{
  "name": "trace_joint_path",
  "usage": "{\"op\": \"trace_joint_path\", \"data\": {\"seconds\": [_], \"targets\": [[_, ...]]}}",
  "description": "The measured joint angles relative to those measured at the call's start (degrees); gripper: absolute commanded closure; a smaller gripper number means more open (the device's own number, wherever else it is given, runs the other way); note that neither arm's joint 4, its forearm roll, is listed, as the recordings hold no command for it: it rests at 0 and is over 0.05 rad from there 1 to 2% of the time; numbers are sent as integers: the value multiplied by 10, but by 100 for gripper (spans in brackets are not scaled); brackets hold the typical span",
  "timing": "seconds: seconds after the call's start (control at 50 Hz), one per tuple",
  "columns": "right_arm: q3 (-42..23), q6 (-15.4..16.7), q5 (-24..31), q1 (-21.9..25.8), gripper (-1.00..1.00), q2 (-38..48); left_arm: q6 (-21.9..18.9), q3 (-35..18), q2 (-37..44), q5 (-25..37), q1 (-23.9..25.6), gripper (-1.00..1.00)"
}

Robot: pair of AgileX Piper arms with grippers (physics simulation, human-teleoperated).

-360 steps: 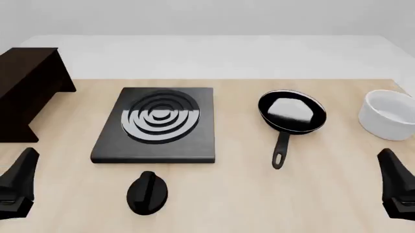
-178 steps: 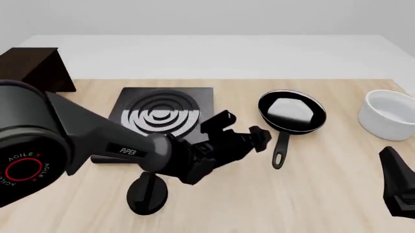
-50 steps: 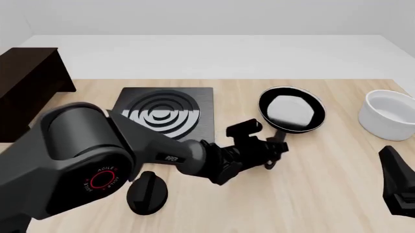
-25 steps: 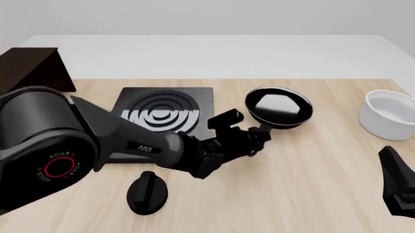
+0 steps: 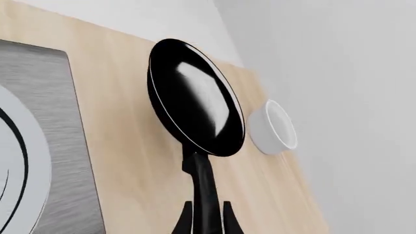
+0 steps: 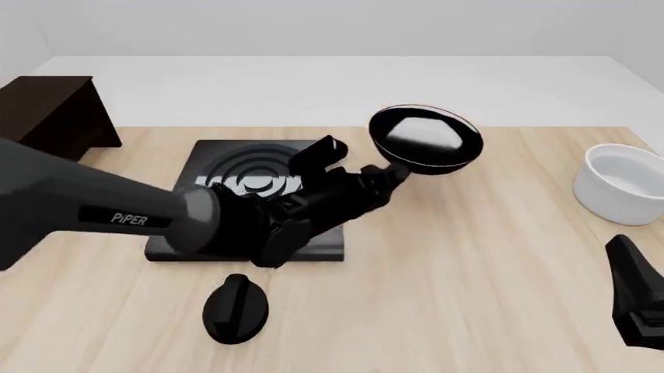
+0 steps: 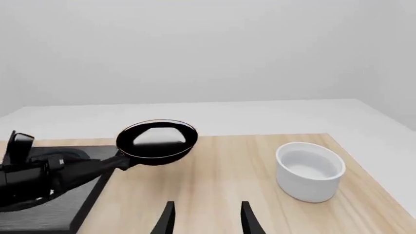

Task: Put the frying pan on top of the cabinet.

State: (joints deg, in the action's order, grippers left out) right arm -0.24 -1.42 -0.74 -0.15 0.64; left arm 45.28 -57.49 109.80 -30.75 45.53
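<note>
Frying pan [image 6: 427, 137]: small, round, glossy black, pale reflective patch inside, thin bright rim line. Slim black handle running down from the bowl toward the left gripper [image 6: 386, 177]. Held up off the table [image 6: 467, 264], bowl roughly level in the front and right wrist views, hanging just past the stove plate [image 6: 182, 241] on its bowl-ward corner, between the stove plate and the white bowl [image 6: 623, 183]. In the left wrist view, pan [image 5: 195, 111] seen edge-on and slanted, dark inside with a soft white sheen, handle passing straight between the two fingertips [image 5: 185, 222].

Left gripper clenched on the handle, fingers pressed to either side of it; arm marked PIPER stretched across the stove plate's concentric rings.

Right gripper [image 7: 204, 217] released, jaws standing apart with bare table between them; parked low at the near edge, well apart from the stove plate, in front of the white bowl. Nothing gripped.

Cabinet [image 6: 47, 116]: dark brown, almost black, flat top, well apart from the stove plate on the side away from the pan. Top bare.

Oval black knob [image 6: 235, 308] lying on the table just beside the stove plate's near edge.

White bowl upright, well apart from the stove plate, beyond the pan.
</note>
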Motion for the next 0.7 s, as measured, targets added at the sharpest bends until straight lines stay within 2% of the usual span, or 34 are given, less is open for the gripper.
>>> {"op": "trace_joint_path", "data": {"seconds": [0.38, 0.7], "targets": [[1, 2, 3, 1, -100, -3, -36, 83, -138, 9, -43, 100], [1, 4, 3, 2, -100, -3, -62, 148, -268, 38, -127, 100]]}}
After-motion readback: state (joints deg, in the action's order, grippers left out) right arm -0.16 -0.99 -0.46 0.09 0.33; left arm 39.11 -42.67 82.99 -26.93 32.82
